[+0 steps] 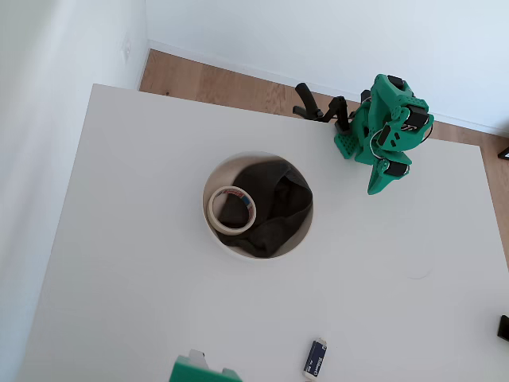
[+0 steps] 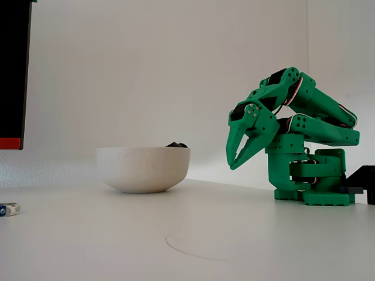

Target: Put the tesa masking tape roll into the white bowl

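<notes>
Your tesa masking tape roll (image 1: pixel 232 209) lies flat, hole up, inside the white bowl (image 1: pixel 216 179) mid-bench, on the dark cloth (image 1: pixel 278 208) — well apart from the pincer (image 1: pixel 380 181). That pincer is folded by the far edge, jaws together, holding nothing.

Green arm folded back over its base, fingers (image 2: pixel 233 163) closed together, pointing down, empty
</notes>
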